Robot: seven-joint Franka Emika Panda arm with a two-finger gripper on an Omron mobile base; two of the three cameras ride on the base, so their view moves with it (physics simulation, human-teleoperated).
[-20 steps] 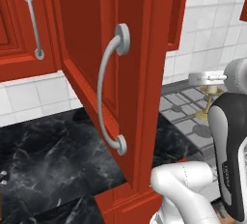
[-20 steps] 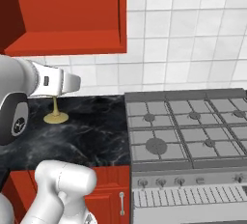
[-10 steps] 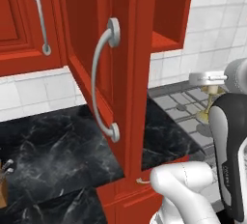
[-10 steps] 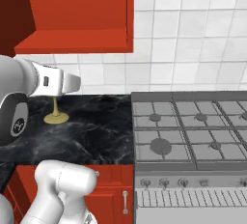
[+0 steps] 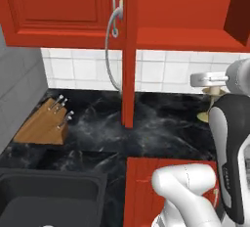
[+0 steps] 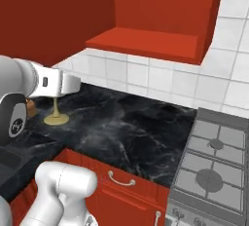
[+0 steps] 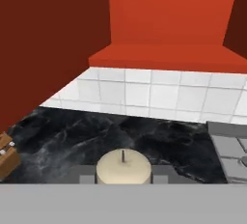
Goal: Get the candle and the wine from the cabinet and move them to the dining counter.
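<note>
Gripper: the gripper (image 7: 123, 178) is pinched on the candle (image 7: 123, 166), one finger tip on each side of the cream stub in the hand view; wick pointing up.
Candle, base views: the brass foot (image 6: 56, 119) and stem hang under the white hand, over the black marble worktop (image 6: 131, 132); whether the foot touches the marble, cannot tell. In the left base view the foot (image 5: 204, 117) shows just left of the arm.
Cabinet: red wall cabinet (image 6: 160, 10) above, door open; its shelf (image 7: 169, 56) is bare in the hand view. The open door (image 5: 129, 50) is seen edge-on, with a curved silver handle (image 5: 113, 55).
Worktop extras: wooden knife block (image 5: 45, 123) at the left, dark sink (image 5: 49, 199) in front of it.
Right side: gas hob (image 6: 213, 166) beside the marble, white tile backsplash (image 6: 160, 81) behind.
</note>
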